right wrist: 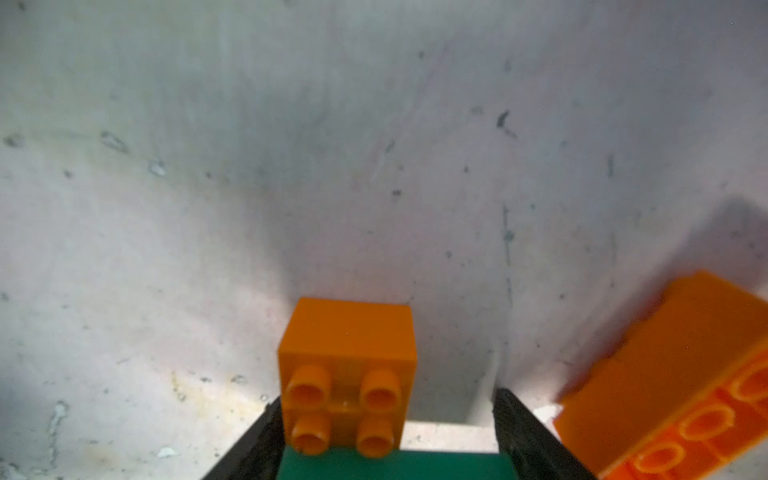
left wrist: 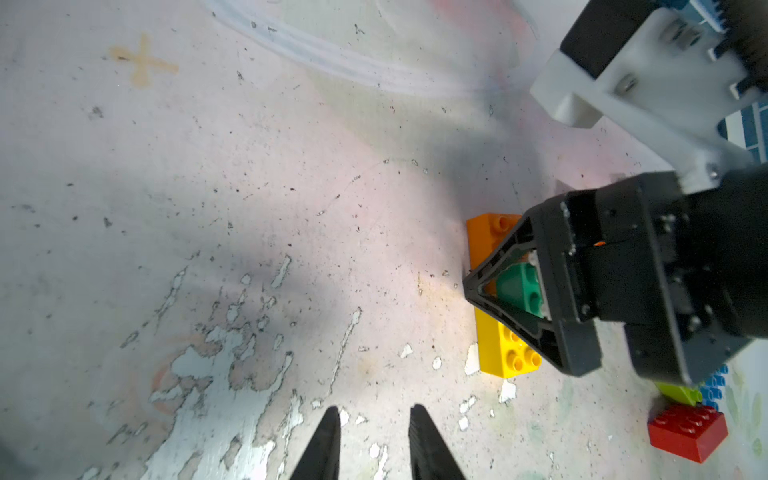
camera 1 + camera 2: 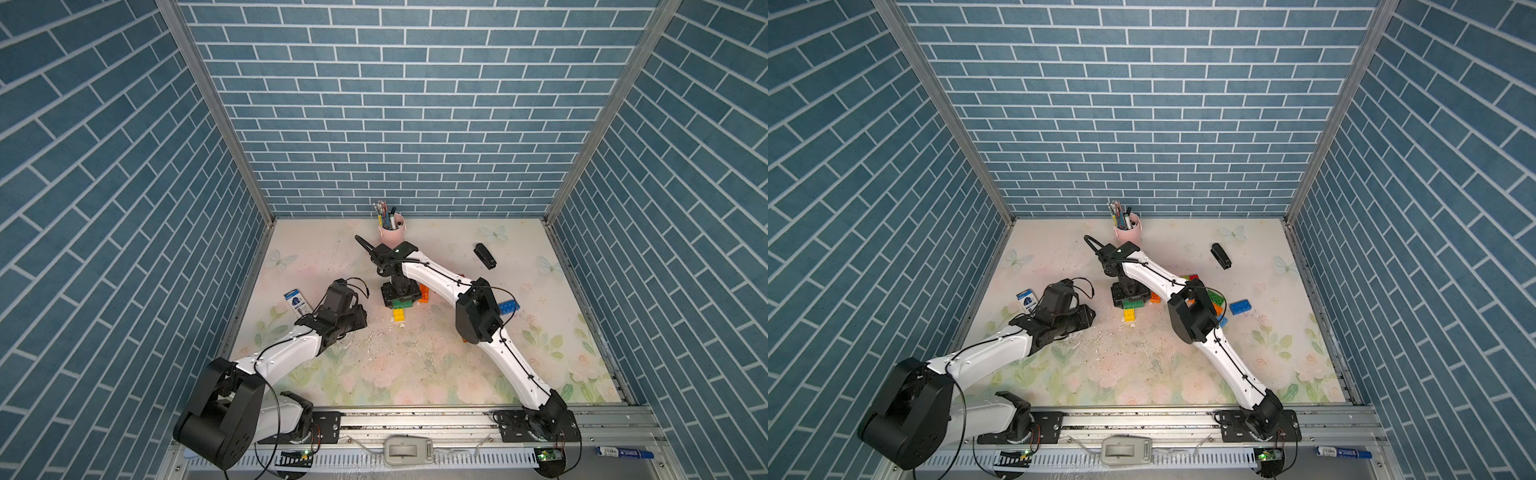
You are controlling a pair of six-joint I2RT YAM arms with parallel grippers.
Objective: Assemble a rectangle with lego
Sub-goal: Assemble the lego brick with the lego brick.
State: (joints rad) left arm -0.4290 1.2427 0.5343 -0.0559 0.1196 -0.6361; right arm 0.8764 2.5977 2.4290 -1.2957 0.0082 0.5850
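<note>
Under the right fingers [image 1: 523,432]: a green brick [image 1: 395,467] lay near the middle of the surface [image 3: 415,365], crosswise over an orange brick [image 1: 349,332] and a yellow brick [image 2: 507,353].
Right fingers: straddled the green brick; gripping or released, I could not tell.
Left fingers [image 2: 328,440]: part open, empty, off to the left.
Handling: probably light, stiff and slick-walled; best pinched across its long flat sides.
Room: bare surface lay near; a blue brick [image 3: 1241,306] and other loose ones crowded the right; a pen cup [image 3: 391,232] stood far.
</note>
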